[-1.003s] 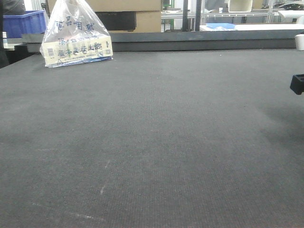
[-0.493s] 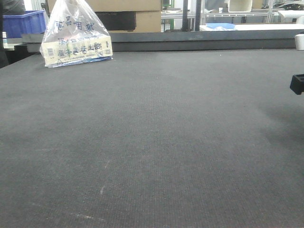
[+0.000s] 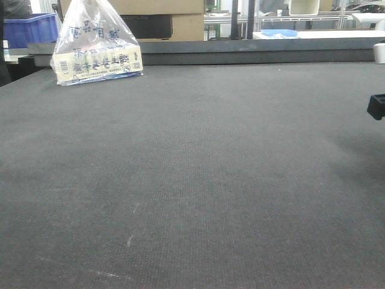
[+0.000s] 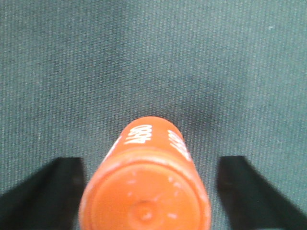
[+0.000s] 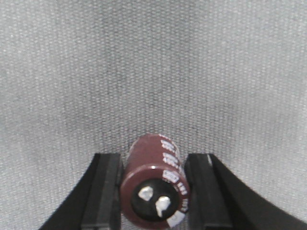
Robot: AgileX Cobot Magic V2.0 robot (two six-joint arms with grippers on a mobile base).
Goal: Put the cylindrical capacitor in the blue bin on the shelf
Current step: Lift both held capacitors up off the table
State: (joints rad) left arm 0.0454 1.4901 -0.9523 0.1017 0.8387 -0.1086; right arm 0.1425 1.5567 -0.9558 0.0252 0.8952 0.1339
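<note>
In the right wrist view a brown cylindrical capacitor (image 5: 154, 184) with two silver terminals faces the camera, just above the grey mat. My right gripper (image 5: 153, 155) is shut on it, both black pads pressing its sides. In the left wrist view an orange cylindrical capacitor (image 4: 146, 187) with white print sits between the wide-apart fingers (image 4: 57, 191) of my left gripper (image 4: 151, 160). That gripper is open, with a gap on each side. A blue bin (image 3: 30, 29) shows at the far left, beyond the table. The shelf is in view beyond the table.
A dark mat (image 3: 192, 180) covers the table. A clear plastic bag of printed packets (image 3: 96, 48) stands at the back left. A black piece of an arm (image 3: 376, 106) pokes in at the right edge, and cardboard boxes (image 3: 174, 18) stand behind the table's raised back edge.
</note>
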